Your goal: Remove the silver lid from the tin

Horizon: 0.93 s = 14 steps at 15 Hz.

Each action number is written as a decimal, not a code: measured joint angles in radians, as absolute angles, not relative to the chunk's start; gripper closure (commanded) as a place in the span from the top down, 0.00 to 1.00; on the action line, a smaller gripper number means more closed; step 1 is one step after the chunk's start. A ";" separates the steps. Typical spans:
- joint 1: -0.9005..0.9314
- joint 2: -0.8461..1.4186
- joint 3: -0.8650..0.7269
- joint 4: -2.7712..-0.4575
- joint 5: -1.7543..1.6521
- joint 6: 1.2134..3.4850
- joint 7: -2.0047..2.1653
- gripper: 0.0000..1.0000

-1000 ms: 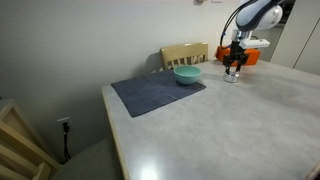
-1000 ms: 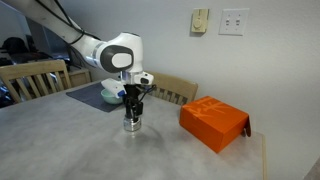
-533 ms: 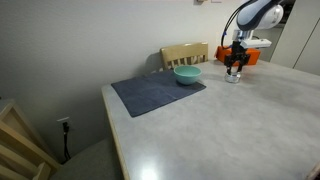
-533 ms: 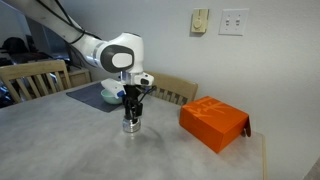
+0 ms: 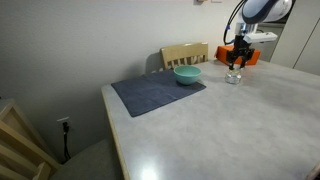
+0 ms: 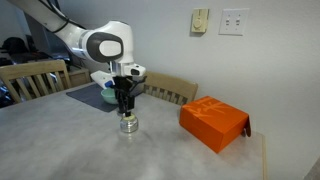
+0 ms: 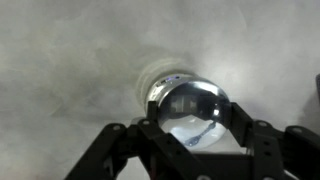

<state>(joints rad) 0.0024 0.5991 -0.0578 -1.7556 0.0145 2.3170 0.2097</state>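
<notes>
The tin point(image 6: 128, 125) is a small silvery round container standing on the grey table; it also shows in an exterior view point(image 5: 233, 78). My gripper point(image 6: 124, 107) hangs just above it, also seen in an exterior view point(image 5: 234, 67). In the wrist view the gripper point(image 7: 196, 128) is shut on the silver lid point(image 7: 193, 112), a shiny round cap held between both fingers point(image 7: 243, 128). The tin point(image 7: 158, 78) shows below and beyond the lid as a pale ring, apart from it.
An orange box point(image 6: 213, 122) lies close beside the tin. A teal bowl point(image 5: 187, 75) sits at the far end of a dark mat point(image 5: 157, 93). Wooden chairs point(image 5: 185, 53) stand behind the table point(image 5: 230, 130).
The gripper has risen from down on the tin to a little above it, with the lid between its fingers. The tin stays on the table.
</notes>
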 measured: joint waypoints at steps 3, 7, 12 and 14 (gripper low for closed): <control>0.022 0.545 -0.059 -1.810 0.009 2.318 0.220 0.44; 0.037 0.536 -0.038 -1.847 0.009 2.314 0.209 0.44; 0.067 0.575 -0.001 -1.853 0.008 2.305 0.183 0.44; 0.089 0.598 0.000 -1.848 0.002 2.304 0.181 0.44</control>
